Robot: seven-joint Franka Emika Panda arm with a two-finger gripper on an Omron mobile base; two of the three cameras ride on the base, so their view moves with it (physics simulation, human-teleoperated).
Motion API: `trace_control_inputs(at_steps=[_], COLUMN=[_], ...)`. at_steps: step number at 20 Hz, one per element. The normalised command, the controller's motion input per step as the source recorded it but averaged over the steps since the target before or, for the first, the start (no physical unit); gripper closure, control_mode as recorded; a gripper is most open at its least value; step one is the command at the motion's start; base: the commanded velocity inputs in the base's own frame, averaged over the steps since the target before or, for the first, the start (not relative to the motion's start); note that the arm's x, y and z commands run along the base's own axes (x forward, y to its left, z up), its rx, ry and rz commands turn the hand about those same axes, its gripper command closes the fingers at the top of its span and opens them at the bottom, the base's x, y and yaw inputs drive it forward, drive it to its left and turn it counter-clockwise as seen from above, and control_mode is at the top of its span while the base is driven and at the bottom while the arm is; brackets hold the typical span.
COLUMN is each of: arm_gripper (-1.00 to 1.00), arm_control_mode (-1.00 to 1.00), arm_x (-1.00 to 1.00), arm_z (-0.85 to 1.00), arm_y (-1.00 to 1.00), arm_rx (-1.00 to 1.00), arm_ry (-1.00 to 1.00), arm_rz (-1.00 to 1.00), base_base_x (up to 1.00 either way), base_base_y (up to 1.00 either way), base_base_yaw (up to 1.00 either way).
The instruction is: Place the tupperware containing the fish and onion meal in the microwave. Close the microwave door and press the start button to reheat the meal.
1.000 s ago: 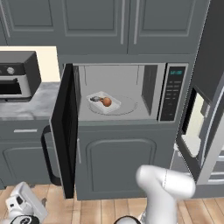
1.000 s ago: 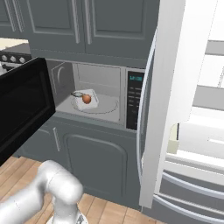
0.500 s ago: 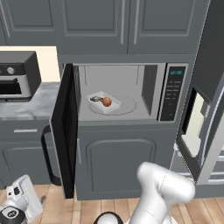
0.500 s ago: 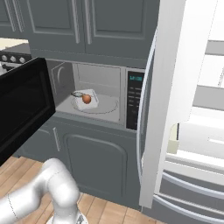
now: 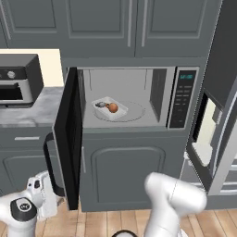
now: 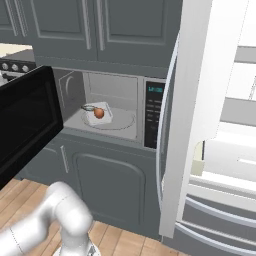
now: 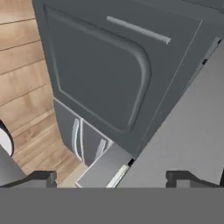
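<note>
End effector (image 7: 109,178) spread wide, low by grey cabinet door (image 7: 96,70), wood floor (image 7: 26,100).

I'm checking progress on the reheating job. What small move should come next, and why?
Probably swing the hand against the outside of the open microwave door and push it shut: the tupperware already sits inside the microwave, and the open hand is low beside the door.

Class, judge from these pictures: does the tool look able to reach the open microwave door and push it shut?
Probably yes. The tool hangs low, open and empty, just left of the microwave door, which stands swung wide with nothing between them.
</note>
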Motion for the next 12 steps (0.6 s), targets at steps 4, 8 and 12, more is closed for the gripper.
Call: trace_control_inputs(at_steps=[4,8,12], arm_gripper=[-1.0,-1.0,-1.0], arm_control_mode=[-1.0,-1.0,-1.0], arm_x=[-0.27,-0.31,-0.28], arm_z=[0.55,0.46,0.41], arm_y=[-1.0,-1.0,-1.0], arm_rx=[0.16,0.2,0.21], arm_ry=[-0.15,-0.14,-0.18], arm_rz=[-0.05,-0.02,0.0], base_base_x=[0.0,0.0,0.0], base_base_y=[0.0,0.0,0.0], base_base_yaw=[0.0,0.0,0.0])
